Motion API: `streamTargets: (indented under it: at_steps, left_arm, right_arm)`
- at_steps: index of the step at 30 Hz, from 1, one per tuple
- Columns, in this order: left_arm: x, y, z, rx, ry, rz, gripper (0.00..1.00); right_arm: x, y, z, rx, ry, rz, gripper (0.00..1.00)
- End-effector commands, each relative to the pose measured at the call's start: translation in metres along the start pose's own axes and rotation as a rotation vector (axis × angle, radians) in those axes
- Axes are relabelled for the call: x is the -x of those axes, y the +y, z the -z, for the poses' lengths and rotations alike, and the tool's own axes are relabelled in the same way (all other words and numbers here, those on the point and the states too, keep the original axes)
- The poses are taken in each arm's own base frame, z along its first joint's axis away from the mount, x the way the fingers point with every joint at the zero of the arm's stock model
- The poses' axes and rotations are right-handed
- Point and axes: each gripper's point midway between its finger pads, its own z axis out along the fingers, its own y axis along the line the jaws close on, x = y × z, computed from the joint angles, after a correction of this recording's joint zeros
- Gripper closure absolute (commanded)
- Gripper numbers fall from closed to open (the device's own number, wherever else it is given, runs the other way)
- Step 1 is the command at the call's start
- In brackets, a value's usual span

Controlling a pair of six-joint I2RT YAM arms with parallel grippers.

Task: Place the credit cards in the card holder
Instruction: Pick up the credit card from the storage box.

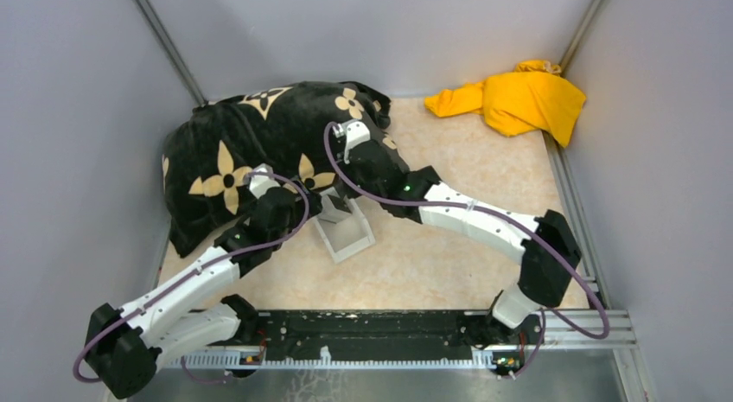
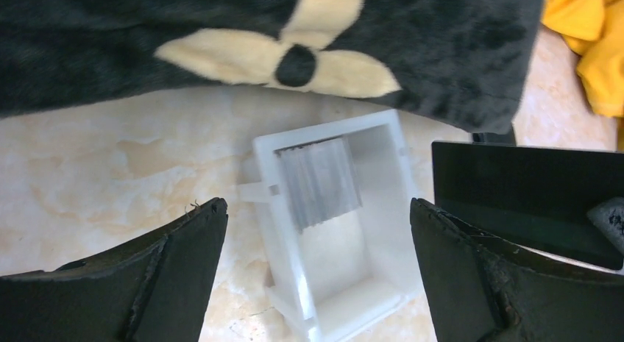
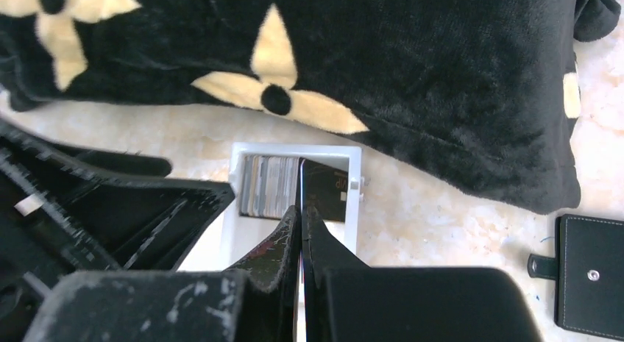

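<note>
Left gripper (image 2: 318,209): jaws wide apart, above pale tray (image 2: 383,132) of stacked cards (image 3: 268,184). Right gripper (image 3: 302,209): fingers clamped on one dark credit card (image 2: 515,195), edge-on over the tray. Card holder (image 3: 592,272): flat on table (image 3: 441,217), well right of tray, near cushion (image 3: 441,77) corner

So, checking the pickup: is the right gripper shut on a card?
Shut: the right gripper pinches a dark card edge-on between closed jaws.

Your beige marbled surface (image 1: 449,255) carries a black flowered cushion (image 1: 259,151), a white box (image 1: 350,238), a yellow cloth (image 1: 519,99) and a black wallet (image 3: 592,283).
</note>
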Motion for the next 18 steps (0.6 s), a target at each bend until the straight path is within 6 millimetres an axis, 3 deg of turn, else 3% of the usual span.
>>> streamTargets:
  at_steps: [1,6,10,14,18]
  left_arm:
    - [0.013,-0.041,0.008,-0.163,0.014,-0.093,0.01]
    - [0.021,-0.077,0.031,-0.431,-0.032,-0.177,0.10]
    - [0.024,-0.098,0.056,-0.643,-0.094,-0.233,0.11]
    - [0.008,-0.120,0.080,-0.842,-0.035,-0.317,0.09]
    - [-0.014,-0.135,0.090,-0.961,0.078,-0.387,0.06]
  right_arm:
    - [0.021,0.003,0.040,0.079,-0.058,-0.029,1.00]
    - [0.011,-0.020,0.074,0.105,-0.041,-0.109,1.00]
    - [0.000,-0.027,0.101,0.151,-0.026,-0.147,1.00]
    - [-0.012,-0.027,0.117,0.182,-0.004,-0.157,1.00]
    - [-0.021,-0.020,0.129,0.249,0.014,-0.177,1.00]
